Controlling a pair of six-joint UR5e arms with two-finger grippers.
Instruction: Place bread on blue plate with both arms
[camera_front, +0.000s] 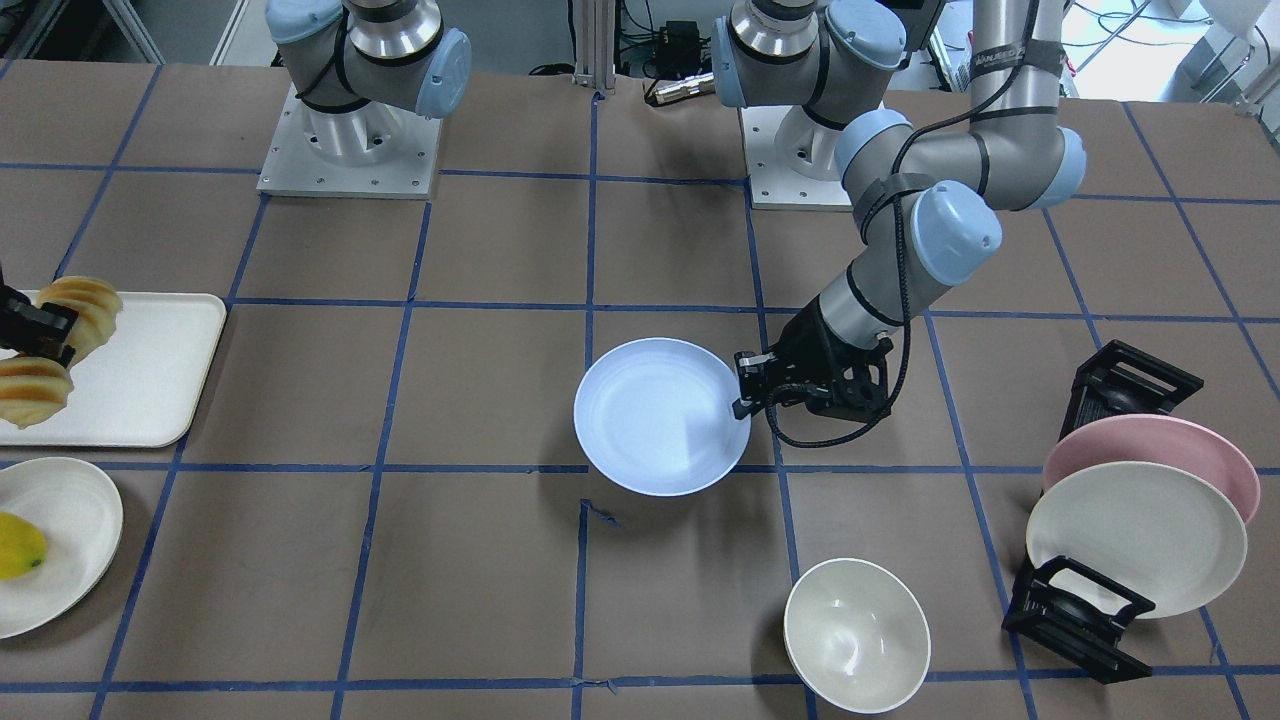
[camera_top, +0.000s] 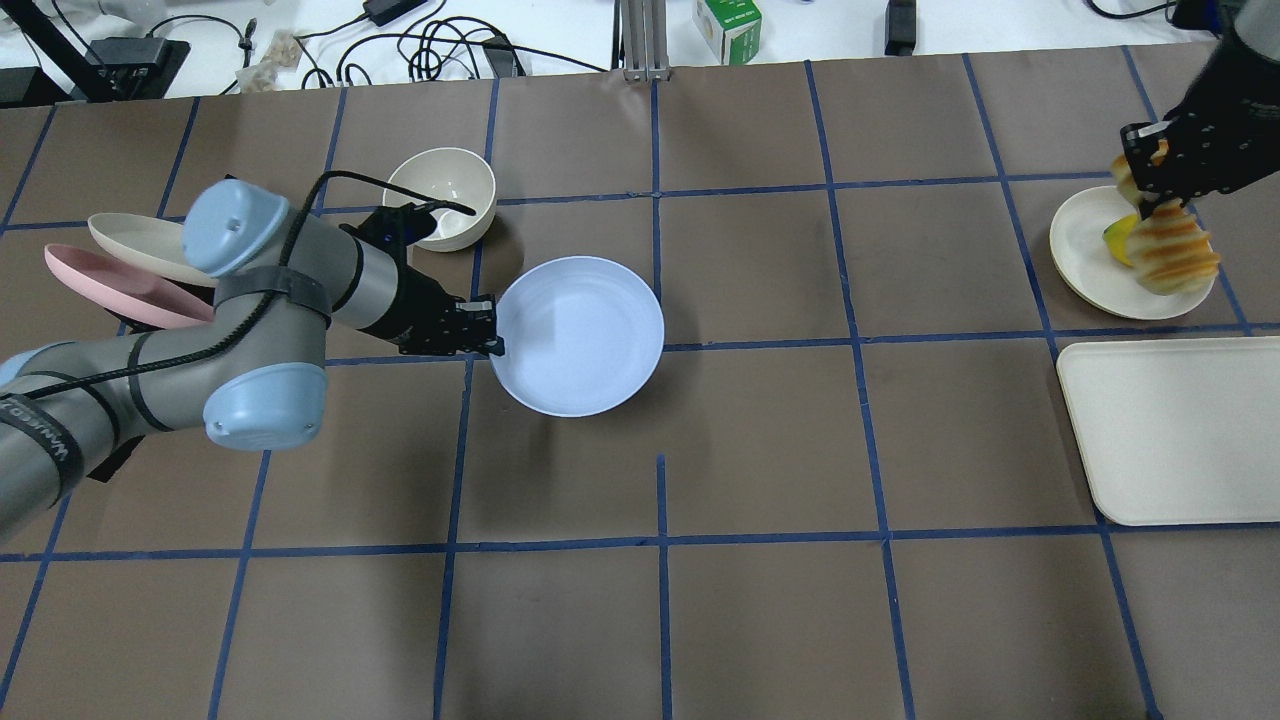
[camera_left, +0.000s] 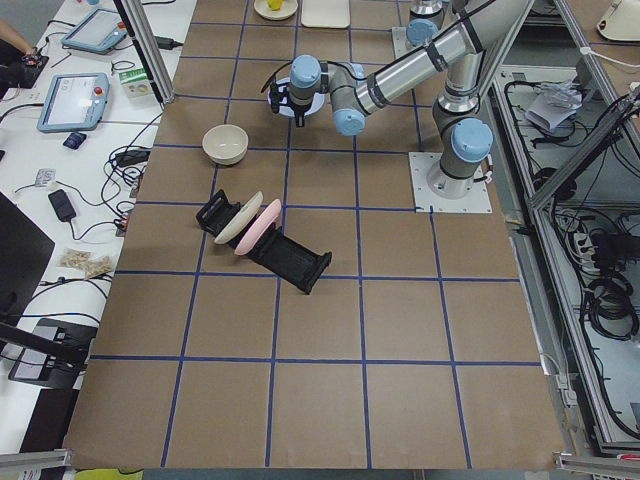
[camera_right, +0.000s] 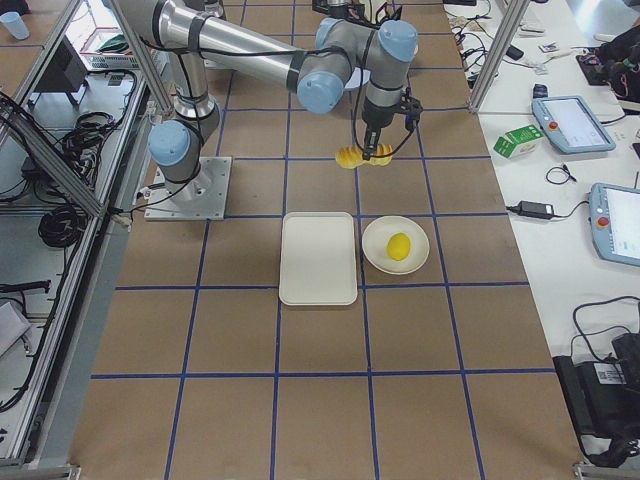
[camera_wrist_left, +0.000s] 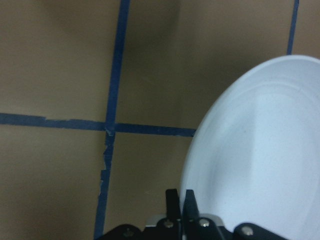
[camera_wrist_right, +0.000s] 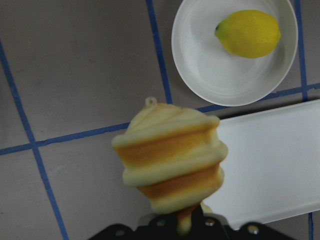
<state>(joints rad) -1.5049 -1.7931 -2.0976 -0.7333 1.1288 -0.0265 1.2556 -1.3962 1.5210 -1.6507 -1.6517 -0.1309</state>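
1. Blue plate (camera_top: 585, 335): hung in the air near the middle of the table, well apart from every edge. Nothing lay in it. It was held up clear of the table top.
2. Left gripper (camera_top: 490, 335): pinched the plate's rim on the side towards the table's left end, fingers pressed close on the edge.
3. Bread (camera_top: 1170, 255): hung in the air near the table's right end, above the white plate (camera_top: 1085, 250) bearing a lemon (camera_wrist_right: 248, 32) and close beside the cream tray (camera_top: 1170, 430). It was touching neither.
4. Right gripper (camera_top: 1150, 190): clamped across the loaf's middle, both ends sticking out free.
5. Step judged in hand: carrying the loaf from the right end to the centre while the left arm sets the plate down. The task appeared about half done, with the bread lifted but not yet delivered.
6. Handling notes:
   - The loaf looked soft, so the pinch should hold firm without crushing.
   - The carry should stay high enough to clear the tray.
   - The descent should come over the plate's open side, away from the left gripper.
   - The loaf should be laid along the inner width and released only once it rests.
   - The left pinch should hold only until the plate rests on the table.
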